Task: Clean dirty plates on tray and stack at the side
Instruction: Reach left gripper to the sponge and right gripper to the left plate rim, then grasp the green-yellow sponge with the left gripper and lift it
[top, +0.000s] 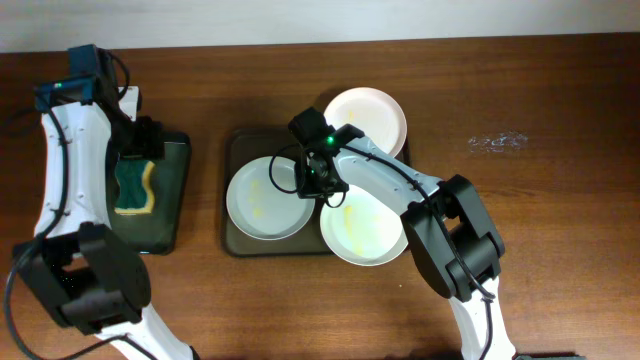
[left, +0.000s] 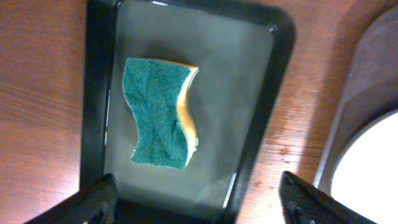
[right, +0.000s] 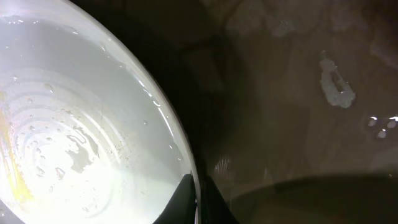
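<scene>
Three white plates lie on the dark brown tray (top: 238, 142). The left plate (top: 262, 200) has yellowish smears and water drops. My right gripper (top: 318, 182) is shut on its right rim; the right wrist view shows the fingers (right: 198, 200) pinching the edge of this plate (right: 74, 143) over the wet tray (right: 286, 93). A second plate (top: 368, 118) overhangs the tray's back right corner. A third, smeared plate (top: 362, 232) overhangs the front right. My left gripper (top: 140, 140) is open and empty above the sponge (left: 158, 112).
The green-yellow sponge (top: 133, 186) lies in a smaller black tray (top: 172, 210) to the left of the brown tray. The left wrist view shows this black tray (left: 261, 124), with the brown tray's rim (left: 348, 124) and a plate's edge (left: 373, 171) at the right.
</scene>
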